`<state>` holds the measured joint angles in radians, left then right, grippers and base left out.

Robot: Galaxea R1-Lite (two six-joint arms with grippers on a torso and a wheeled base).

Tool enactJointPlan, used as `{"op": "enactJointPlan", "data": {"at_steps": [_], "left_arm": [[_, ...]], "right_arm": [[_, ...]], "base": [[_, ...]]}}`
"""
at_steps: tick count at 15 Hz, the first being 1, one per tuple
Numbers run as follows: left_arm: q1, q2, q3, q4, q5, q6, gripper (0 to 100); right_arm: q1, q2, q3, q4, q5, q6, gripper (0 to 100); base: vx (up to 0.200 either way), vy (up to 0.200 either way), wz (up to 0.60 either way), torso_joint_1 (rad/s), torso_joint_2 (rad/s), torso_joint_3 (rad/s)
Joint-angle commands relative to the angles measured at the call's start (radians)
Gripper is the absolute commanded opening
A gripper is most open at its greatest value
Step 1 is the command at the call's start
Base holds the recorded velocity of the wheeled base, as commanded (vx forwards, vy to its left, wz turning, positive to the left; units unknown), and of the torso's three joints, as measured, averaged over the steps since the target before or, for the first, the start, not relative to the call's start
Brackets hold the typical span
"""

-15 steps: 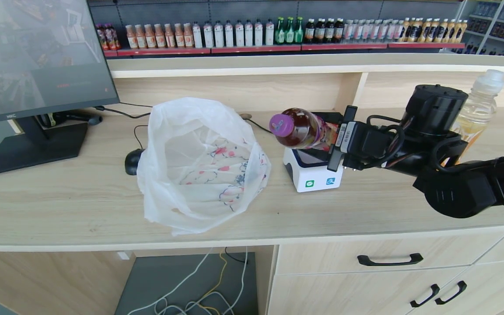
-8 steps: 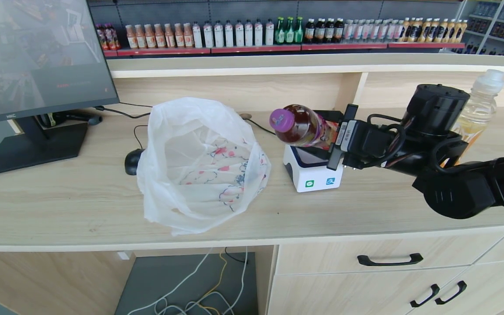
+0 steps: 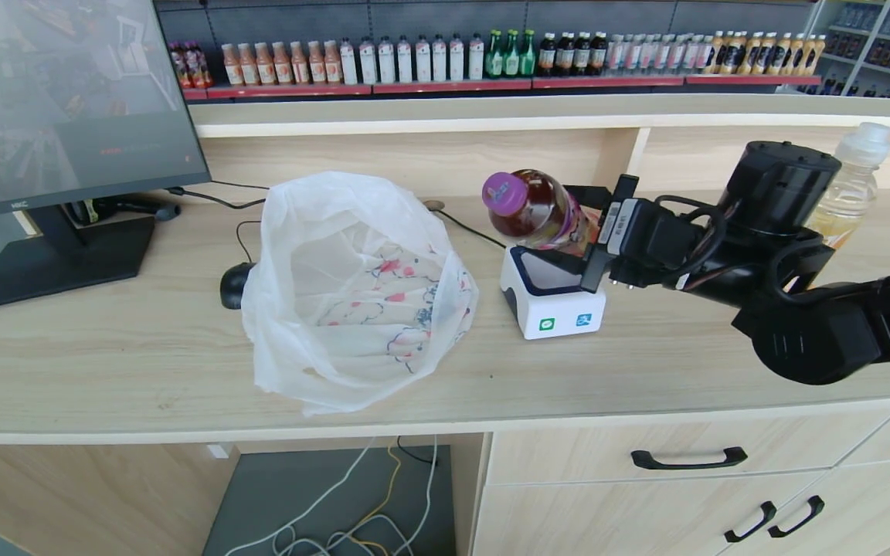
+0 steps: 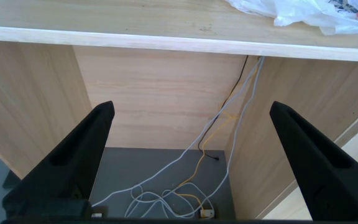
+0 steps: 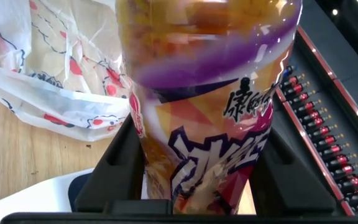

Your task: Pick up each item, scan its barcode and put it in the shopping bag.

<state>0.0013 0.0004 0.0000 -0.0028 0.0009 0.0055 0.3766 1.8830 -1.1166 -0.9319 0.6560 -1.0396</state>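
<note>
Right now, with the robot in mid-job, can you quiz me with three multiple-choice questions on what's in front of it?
1. Where is the dark-brown drink bottle?
A. In the right gripper, in the air over the white scanner
B. Inside the shopping bag
C. Beside the monitor

2. What colour is its cap?
A. Green
B. Purple
C. White

3. How is the left gripper?
A. Open, empty
B. Shut on a bottle
C. Shut, empty

Answers: 1 A, the jaws clamp its label above the scanner; 2 B, the head view shows it purple; 3 A, its fingers stand wide apart with nothing between them.
</note>
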Motion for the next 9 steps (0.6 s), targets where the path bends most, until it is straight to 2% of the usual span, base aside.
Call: {"op": "enactJointPlan", "data": {"at_steps": [1, 3, 6, 8, 9], "left_arm": [[0.000, 0.000, 0.000, 0.000, 0.001, 0.001, 100], [0.000, 0.000, 0.000, 0.000, -0.001, 0.001, 100], [0.000, 0.000, 0.000, 0.000, 0.001, 0.001, 100], [0.000, 0.000, 0.000, 0.000, 0.001, 0.001, 100], [0.000, 0.000, 0.000, 0.000, -0.001, 0.001, 100]], "right_arm": [[0.001, -0.024, -0.002, -0.010, -0.009, 0.015, 0], [0.004, -0.054, -0.003, -0.034, -0.061, 0.075, 0], [0.007, -0.087, 0.003, -0.081, -0.078, 0.136, 0], [0.008, -0.100, 0.020, -0.142, -0.108, 0.199, 0], [0.019, -0.114, 0.038, -0.191, -0.148, 0.273, 0]], "base": [[0.000, 0.000, 0.00, 0.000, 0.00, 0.000], [0.000, 0.000, 0.00, 0.000, 0.00, 0.000], [0.000, 0.000, 0.00, 0.000, 0.00, 0.000], [0.000, 0.000, 0.00, 0.000, 0.00, 0.000], [0.000, 0.000, 0.00, 0.000, 0.00, 0.000]]}}
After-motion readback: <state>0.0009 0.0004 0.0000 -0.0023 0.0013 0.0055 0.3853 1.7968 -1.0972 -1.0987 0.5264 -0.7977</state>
